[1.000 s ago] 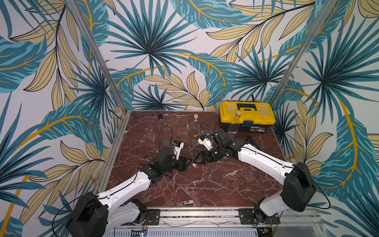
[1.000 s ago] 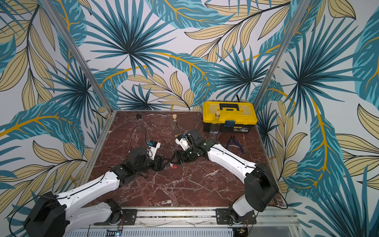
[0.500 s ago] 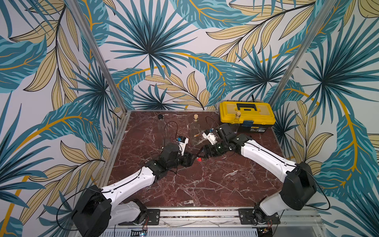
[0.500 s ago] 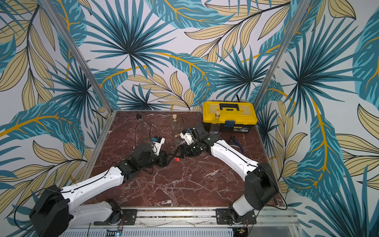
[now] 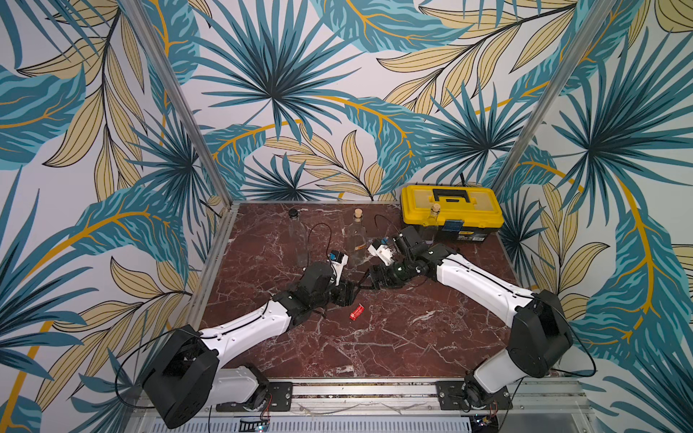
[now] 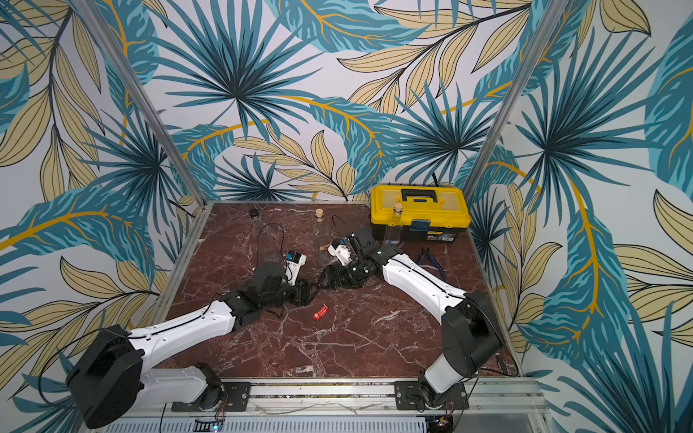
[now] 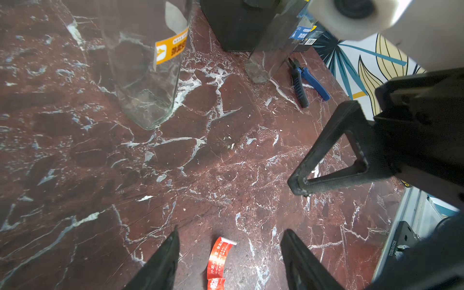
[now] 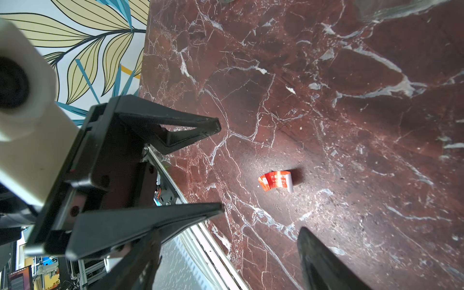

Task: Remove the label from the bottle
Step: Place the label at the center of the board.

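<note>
Two robot claws face each other low over a marble table [image 5: 412,337]. The left gripper [image 7: 231,234] and right gripper [image 8: 228,232] are both released and empty. A curled red label [image 5: 356,312] lies loose on the table between them, apart from the upright glass bottle [image 7: 145,75]. The bottle carries an orange strip [image 7: 170,49]. The red label looks peeled. The next move is likely to steady the bottle and pinch the strip's edge.

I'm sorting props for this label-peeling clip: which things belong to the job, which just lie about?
Job:
corked bottle with orange sticker
peeled red label

Lying about, likely:
yellow toolbox
blue pliers
black-capped bottle
second corked bottle by the toolbox
</note>
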{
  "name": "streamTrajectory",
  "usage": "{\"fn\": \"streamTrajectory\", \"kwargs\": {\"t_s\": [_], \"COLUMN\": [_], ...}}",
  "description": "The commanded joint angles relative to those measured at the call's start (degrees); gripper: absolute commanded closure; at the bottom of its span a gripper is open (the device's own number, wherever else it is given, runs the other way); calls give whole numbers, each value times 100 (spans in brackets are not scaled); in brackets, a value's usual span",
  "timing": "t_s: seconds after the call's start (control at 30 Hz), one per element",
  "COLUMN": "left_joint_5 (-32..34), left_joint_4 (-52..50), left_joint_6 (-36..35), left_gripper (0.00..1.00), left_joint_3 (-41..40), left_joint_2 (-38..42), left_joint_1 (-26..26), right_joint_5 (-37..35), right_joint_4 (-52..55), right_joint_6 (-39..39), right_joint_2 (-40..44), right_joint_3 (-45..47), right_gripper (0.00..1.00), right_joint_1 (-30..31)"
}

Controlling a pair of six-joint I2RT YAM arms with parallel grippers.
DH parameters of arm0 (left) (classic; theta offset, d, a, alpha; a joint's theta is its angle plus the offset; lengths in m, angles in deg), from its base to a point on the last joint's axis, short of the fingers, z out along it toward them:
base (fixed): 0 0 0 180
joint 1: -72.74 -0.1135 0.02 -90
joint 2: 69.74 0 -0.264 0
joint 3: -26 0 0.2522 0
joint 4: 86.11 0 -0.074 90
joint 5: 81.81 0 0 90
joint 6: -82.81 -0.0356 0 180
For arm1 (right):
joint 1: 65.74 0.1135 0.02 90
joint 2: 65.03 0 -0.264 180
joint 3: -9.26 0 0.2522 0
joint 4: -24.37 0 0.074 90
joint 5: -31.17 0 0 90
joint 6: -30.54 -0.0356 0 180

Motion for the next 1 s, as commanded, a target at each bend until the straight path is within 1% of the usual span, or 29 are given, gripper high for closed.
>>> {"fn": "streamTrajectory", "kwargs": {"t_s": [0.0, 0.07, 0.13, 0.27, 0.37, 0.5, 0.63, 0.73, 0.83, 0.97], "left_joint_5": [124, 200, 100, 144, 174, 197, 353, 499, 467, 517], "left_joint_4": [128, 123, 114, 115, 110, 100, 97, 36, 37, 42], "left_joint_6": [-95, -30, -25, -68, -64, -149, -210, -254, -482, -891], "left_gripper": [34, 34, 33, 32, 30, 28, 27, 25, 25, 24], "left_joint_3": [-136, -198, -199, -124, -23, 259, 577, 936, 1250, 1743], "left_joint_2": [441, 683, 861, 1080, 1250, 1271, 1258, 1110, 774, 236], "left_joint_1": [-76, -232, -389, -511, -564, -617, -666, -706, -714, -731], "right_joint_5": [-459, -721, -1042, -1542, -1695, -1944, -1972, -1857, -1813, -1522], "right_joint_4": [306, 451, 513, 450, 339, 44, -111, -92, -246, -415], "right_joint_6": [78, 191, 283, 368, 378, 473, 639, 768, 832, 706], "right_joint_2": [52, 117, 220, 491, 649, 810, 720, 594, 620, 755], "right_joint_3": [-34, -39, -28, 99, 171, 387, 287, 68, 71, 134], "right_gripper": [16, 17, 17, 20, 22, 21, 18, 18, 18, 18], "right_joint_1": [-23, -18, -18, -22, -19, -21, -19, -30, -27, -44]}}
